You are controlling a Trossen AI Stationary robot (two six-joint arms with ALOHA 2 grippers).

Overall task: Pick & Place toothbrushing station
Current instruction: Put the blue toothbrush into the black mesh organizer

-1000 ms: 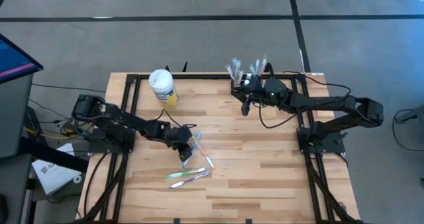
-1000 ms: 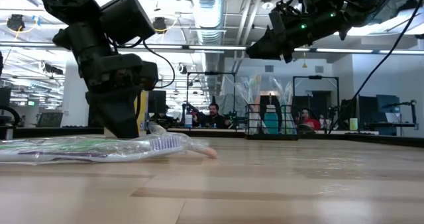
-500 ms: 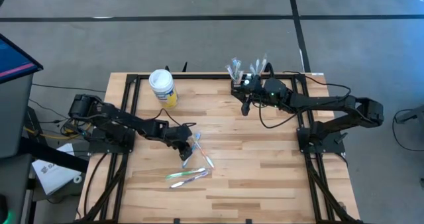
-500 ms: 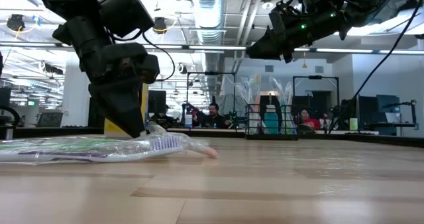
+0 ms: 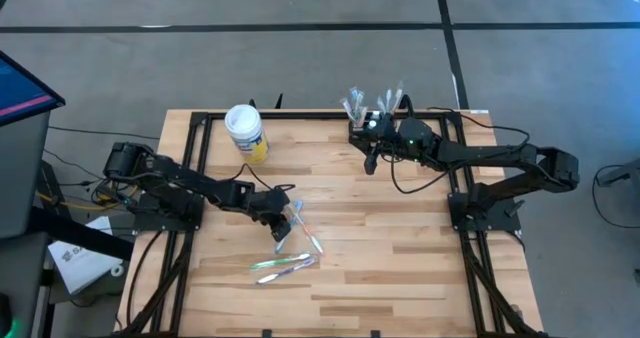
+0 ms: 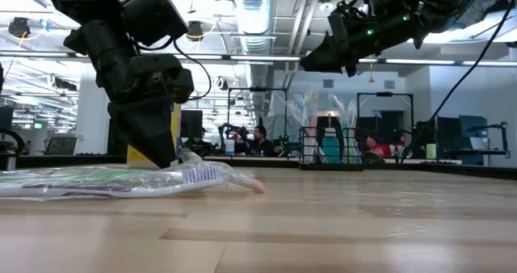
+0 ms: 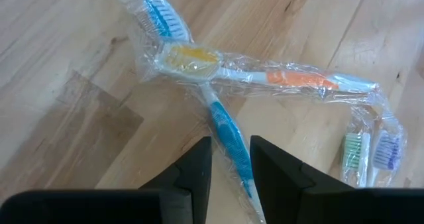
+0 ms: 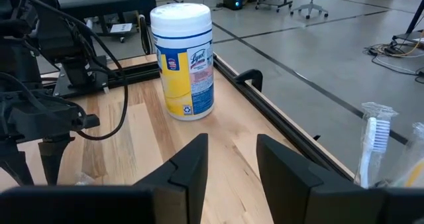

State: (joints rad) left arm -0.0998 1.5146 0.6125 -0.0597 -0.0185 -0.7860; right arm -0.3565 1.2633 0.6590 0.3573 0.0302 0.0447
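The black wire-mesh caddy point(image 5: 372, 110) stands at the table's far edge with wrapped toothbrushes upright in it; it also shows in the low view point(image 6: 331, 148). Several wrapped toothbrushes lie flat on the table's middle: a blue-handled one point(image 7: 225, 124), an orange one point(image 7: 291, 79) across it, and a green and purple pair point(image 5: 282, 268). My left gripper point(image 7: 230, 174) is low over the table point(image 6: 161, 161), open, its fingers on either side of the blue handle. My right gripper point(image 5: 369, 163) hangs open and empty in the air near the caddy point(image 6: 311, 63). My left gripper's fingers point down and stand on either side of the blue toothbrush's handle point(image 7: 233, 151), near its free end. I cannot tell whether they touch the handle or its clear wrapper. The toothbrush lies flat on the table.
A white round tub with a yellow label point(image 5: 245, 130) stands at the far left of the table, also in the right wrist view point(image 8: 185, 58). Black frame rails point(image 5: 200, 158) run along the table's sides. People sit in the room beyond the table point(image 6: 260, 140).
My left gripper has risen a little, then kept still. The toothbrushes lie where they were.
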